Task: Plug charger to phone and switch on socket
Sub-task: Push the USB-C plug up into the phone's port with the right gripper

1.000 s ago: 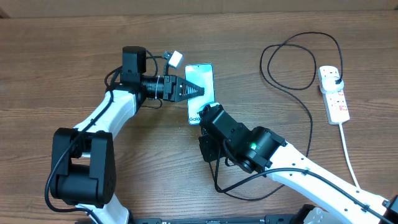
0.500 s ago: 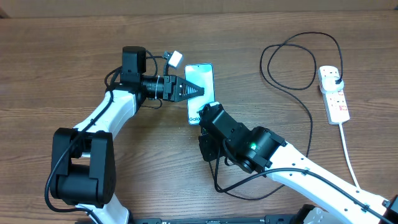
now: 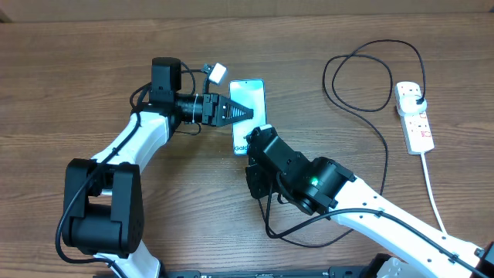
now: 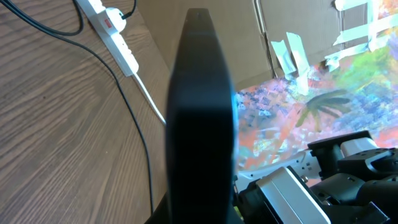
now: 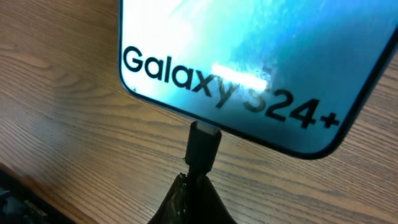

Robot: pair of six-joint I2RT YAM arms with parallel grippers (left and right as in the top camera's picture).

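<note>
From overhead the right jaws are hidden under their own wrist housing, and the charger [image 3: 384,143] drops out of sight beneath the right arm [image 3: 332,185]. Only the right wrist view shows them, as a dark blurred wedge at the bottom edge. They are closed on the connector tip [image 5: 204,144], which stands straight ahead of them and touches the short edge of the phone [image 5: 249,56], just under the printed "Galaxy S24+". Whether the tip sits in the port or only rests against the edge cannot be told. The phone's far end is cut off there.

One out-of-focus black mass fills much of the left wrist view: the phone, seen edge-on in the left jaws. Overhead they taper to a single point over the phone's screen, with the left arm [image 3: 139,139] reaching in from the side.

The right arm is bent at the elbow, its wrist at the phone's near end. The power strip [image 3: 414,120] lies on the surface [image 3: 77,69], well apart from both pairs of jaws. The white plug [image 3: 417,97] is seated in the strip, and its switches are too small to read.
</note>
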